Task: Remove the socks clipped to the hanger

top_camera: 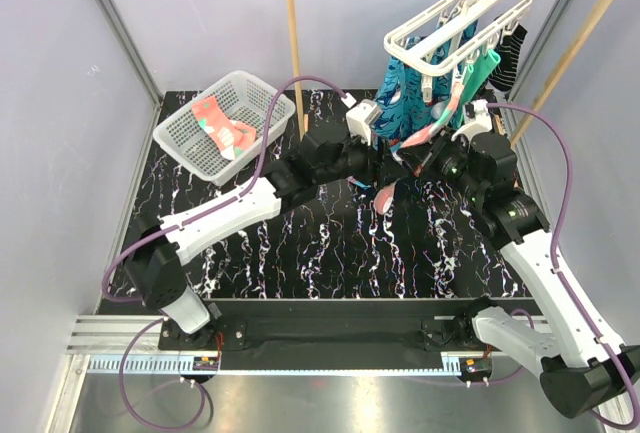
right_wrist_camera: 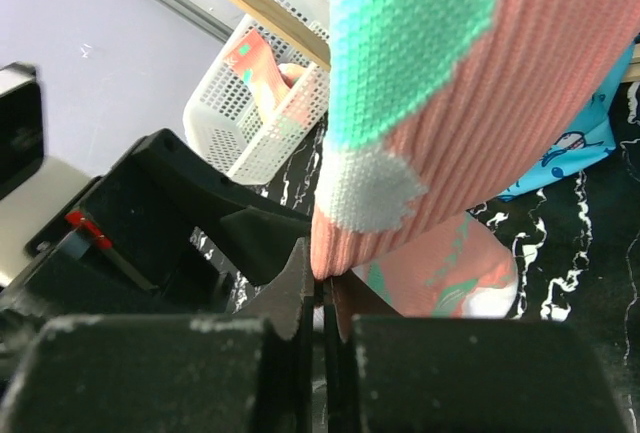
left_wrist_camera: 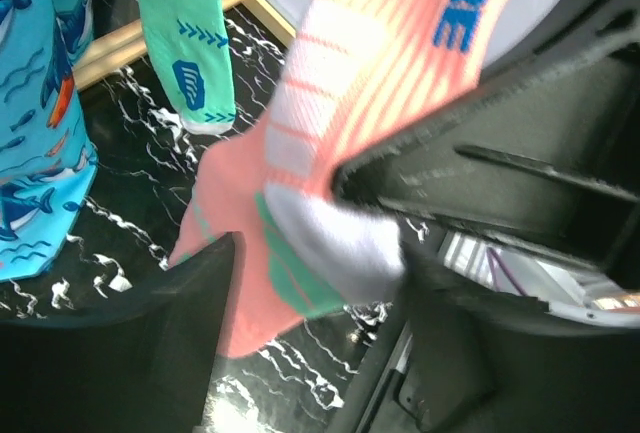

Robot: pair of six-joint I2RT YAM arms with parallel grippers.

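1. Top view.
   - The white hanger point(top_camera: 470, 13) hangs on the wooden rack point(top_camera: 292, 43), above and behind both claws.
   - Under it hang the coral-pink sock point(top_camera: 452, 101), a teal-green sock point(top_camera: 482, 68) and a black-and-white striped sock point(top_camera: 512, 51), next to the blue shark-print cloth point(top_camera: 405, 103).
   - The left claw point(top_camera: 400, 151) and the right claw point(top_camera: 440, 153) are close together below the hanger, at the low end of the coral-pink sock.
   - From here I cannot tell how their fingers stand.
   - The mesh basket point(top_camera: 190, 138) is well apart, to the left of the left claw.

2. Left wrist view.
   - The left claw point(left_wrist_camera: 300, 233) is spread.
   - The coral-pink sock point(left_wrist_camera: 330, 103) passes between its fingers, with the white toe against the right-hand finger, and it does not look pinched.
   - Its long axis runs from the upper right to the lower left across the gap.
   - The teal-green sock point(left_wrist_camera: 190, 53) hangs apart, up and to the left of the claw, over the tabletop point(left_wrist_camera: 130, 203).

3. Right wrist view.
   - The right claw point(right_wrist_camera: 325, 293) is pressed together and pinches the lower edge of the coral-pink sock point(right_wrist_camera: 450, 103).
   - The sock rises up and to the right from the fingertips; its clip is out of view.
   - A pink piece with a white toe lies just behind the fingertips, and I cannot tell if it is the same sock.
   - In my judgement the pull should go downward along the sock, away from the hanger, and the right arm, which has the hold, is the one to make it.
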